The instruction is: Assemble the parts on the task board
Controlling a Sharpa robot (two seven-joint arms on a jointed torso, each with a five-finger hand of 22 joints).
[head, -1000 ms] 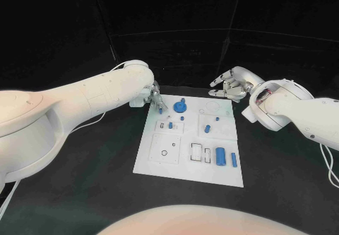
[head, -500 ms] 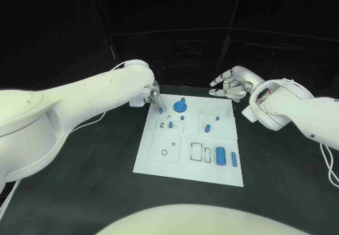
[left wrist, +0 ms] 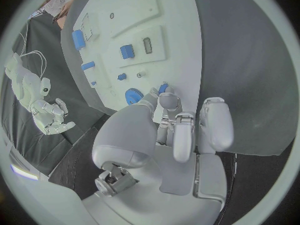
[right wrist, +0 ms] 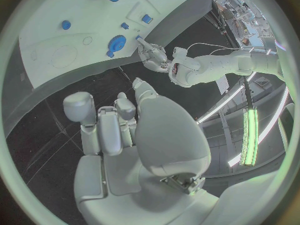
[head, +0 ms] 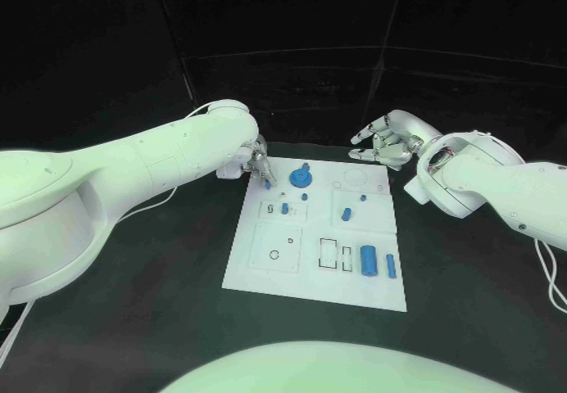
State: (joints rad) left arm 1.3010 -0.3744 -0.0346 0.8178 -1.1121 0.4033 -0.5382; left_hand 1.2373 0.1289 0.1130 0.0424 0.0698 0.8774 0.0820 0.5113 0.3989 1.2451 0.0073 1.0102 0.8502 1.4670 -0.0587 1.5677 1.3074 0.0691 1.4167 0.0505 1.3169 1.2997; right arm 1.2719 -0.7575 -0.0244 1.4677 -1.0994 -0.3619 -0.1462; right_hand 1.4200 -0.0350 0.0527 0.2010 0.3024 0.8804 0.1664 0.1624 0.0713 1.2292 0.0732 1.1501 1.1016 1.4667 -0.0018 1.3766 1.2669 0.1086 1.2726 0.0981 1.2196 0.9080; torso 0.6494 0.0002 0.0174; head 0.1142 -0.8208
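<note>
The task board [head: 283, 270] lies in the middle of the black table [head: 142, 311], its near edge toward me. My left hand [head: 256, 166] is at the board's far left corner, and in the left wrist view it pinches a small blue part [left wrist: 164, 88] between its fingertips [left wrist: 167, 99], just beside the blue gear [head: 301, 177]. My right hand [head: 387, 142] hangs off the far right corner, fingers spread, holding nothing.

My worry is that pinch. The part is small and held only at the tips, so I judge a slight tilt at insertion could jam it, or it could slip out and roll off the board. The fingers could also nudge the gear so close by.

The head view shows the whole layout, including the blue cylinder [head: 369, 260] at the near right. Both it and the wrist view show the pinch.
</note>
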